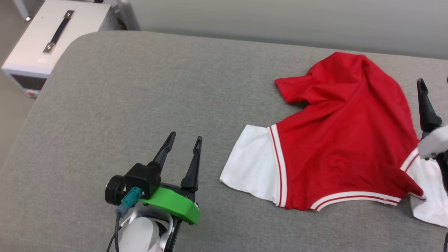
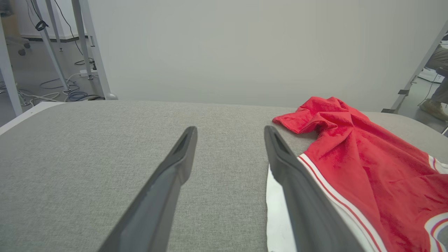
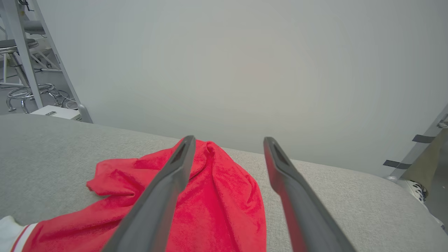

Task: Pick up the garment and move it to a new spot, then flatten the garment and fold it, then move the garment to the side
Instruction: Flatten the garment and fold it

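Note:
The garment (image 1: 343, 140), a red jersey with white sleeves and red-and-white striped trim, lies crumpled on the grey padded table (image 1: 140, 87), right of centre. No lettering shows. My left gripper (image 1: 183, 143) stands open at the lower left, a short way left of the white sleeve, holding nothing. In the left wrist view the garment (image 2: 367, 164) lies beside and behind the right finger of that open gripper (image 2: 229, 134). My right gripper (image 3: 227, 145) is open above the garment's (image 3: 210, 203) right side, empty. One dark finger (image 1: 425, 105) of it shows at the right edge of the head view.
A white box with a black handle (image 1: 52, 38) stands off the table's far left corner. A pale wall runs behind the table. Metal frame legs and cables (image 2: 52, 80) are on the floor to the left. A person's shoe (image 2: 434, 108) shows at the far right.

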{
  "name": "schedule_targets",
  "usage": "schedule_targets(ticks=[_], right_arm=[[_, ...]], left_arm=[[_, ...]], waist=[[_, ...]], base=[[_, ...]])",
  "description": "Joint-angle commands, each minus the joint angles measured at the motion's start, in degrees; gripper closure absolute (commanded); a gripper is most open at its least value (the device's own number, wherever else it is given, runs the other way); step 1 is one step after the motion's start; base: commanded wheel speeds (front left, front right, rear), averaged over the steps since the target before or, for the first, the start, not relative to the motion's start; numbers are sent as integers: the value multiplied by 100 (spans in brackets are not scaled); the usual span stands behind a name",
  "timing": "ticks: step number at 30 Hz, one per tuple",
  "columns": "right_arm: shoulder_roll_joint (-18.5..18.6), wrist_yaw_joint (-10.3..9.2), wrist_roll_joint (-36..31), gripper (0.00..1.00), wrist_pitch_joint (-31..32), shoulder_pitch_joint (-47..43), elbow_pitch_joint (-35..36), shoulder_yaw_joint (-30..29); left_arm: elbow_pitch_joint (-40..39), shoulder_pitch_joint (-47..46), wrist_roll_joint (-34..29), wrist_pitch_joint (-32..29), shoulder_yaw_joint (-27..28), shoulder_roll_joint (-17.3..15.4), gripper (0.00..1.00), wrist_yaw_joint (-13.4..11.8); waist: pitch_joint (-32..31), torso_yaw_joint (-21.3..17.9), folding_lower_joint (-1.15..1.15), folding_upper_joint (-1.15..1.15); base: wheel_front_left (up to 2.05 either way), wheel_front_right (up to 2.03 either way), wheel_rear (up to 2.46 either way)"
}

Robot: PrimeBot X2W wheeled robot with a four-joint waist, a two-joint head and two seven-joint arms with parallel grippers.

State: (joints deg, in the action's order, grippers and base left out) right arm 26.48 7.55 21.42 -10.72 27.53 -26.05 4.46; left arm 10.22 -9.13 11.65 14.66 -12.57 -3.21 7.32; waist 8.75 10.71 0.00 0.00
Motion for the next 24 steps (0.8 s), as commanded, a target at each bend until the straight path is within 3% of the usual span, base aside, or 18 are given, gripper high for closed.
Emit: schedule_targets(ticks=[1, 8, 14, 24], right_arm=[[-133, -6, -55, 0, -72, -296, 241, -143], [-846, -6, -421, 0, -125, -1656, 1680, -775], [-1381, -6, -617, 0, -134, -2475, 2483, -1045], [-1907, -6, -791, 0, -333, -3049, 2757, -1159]], left_arm=[[-21, 63, 31, 34, 21, 16, 0, 15], [-57, 225, 121, 34, 78, 21, 0, 15], [-36, 384, 207, 34, 71, 24, 0, 16], [-169, 651, 500, 34, 156, 31, 0, 16]], waist=[[-294, -334, 0, 0], [-438, -587, 0, 0], [-509, -679, 0, 0], [-524, -742, 0, 0]], base=[[0, 0, 0], [0, 0, 0], [0, 0, 0], [0, 0, 0]])
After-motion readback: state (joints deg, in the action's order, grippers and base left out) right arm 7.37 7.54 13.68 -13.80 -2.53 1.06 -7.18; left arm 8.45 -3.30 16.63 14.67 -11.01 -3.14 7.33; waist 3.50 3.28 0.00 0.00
